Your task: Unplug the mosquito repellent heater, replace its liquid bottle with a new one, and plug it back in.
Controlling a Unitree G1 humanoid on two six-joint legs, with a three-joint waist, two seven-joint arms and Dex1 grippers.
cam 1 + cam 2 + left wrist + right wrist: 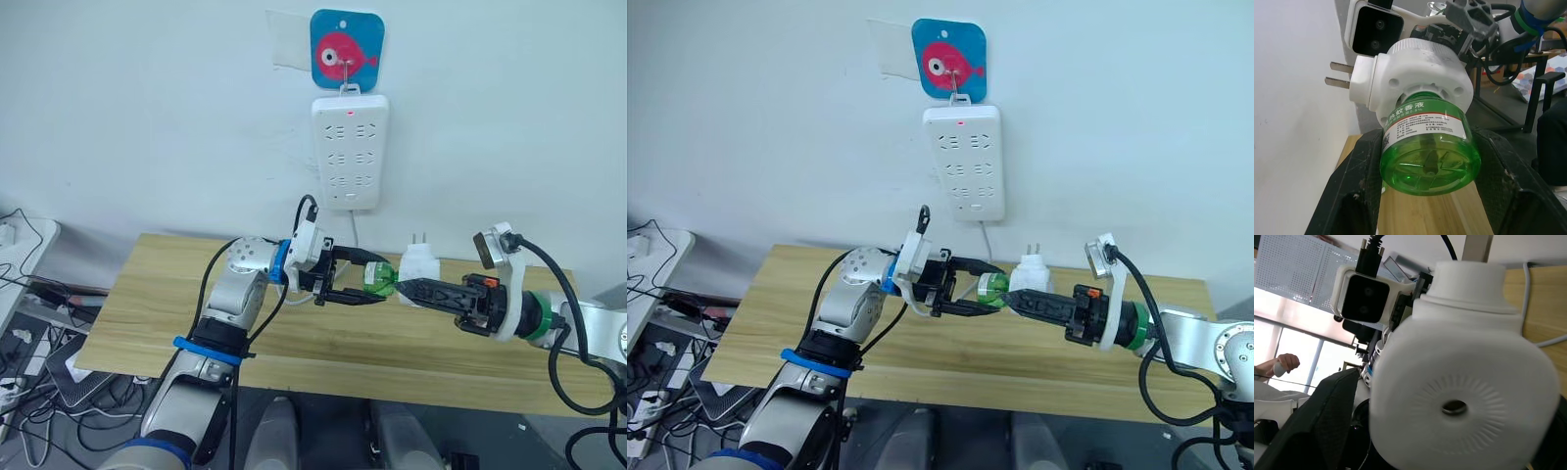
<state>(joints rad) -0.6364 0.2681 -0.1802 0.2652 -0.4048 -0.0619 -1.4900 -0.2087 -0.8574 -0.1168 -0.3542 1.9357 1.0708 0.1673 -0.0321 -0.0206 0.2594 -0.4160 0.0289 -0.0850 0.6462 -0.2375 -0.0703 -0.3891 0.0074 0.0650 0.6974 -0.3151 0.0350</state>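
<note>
Now unscrewing: right gripper (416,290) stands open around the unplugged heater (420,266) above the table's (176,294) back edge; left gripper (367,284) pinches the bottle (381,278), which next needs twisting free.

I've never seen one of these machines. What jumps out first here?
Above the wooden table, two arms meet over one object: the right gripper stands open around the white mosquito repellent heater, its plug prongs pointing up, while the left gripper closes on its green liquid bottle. Behind, a white power strip hangs below a fish hook plate.
</note>
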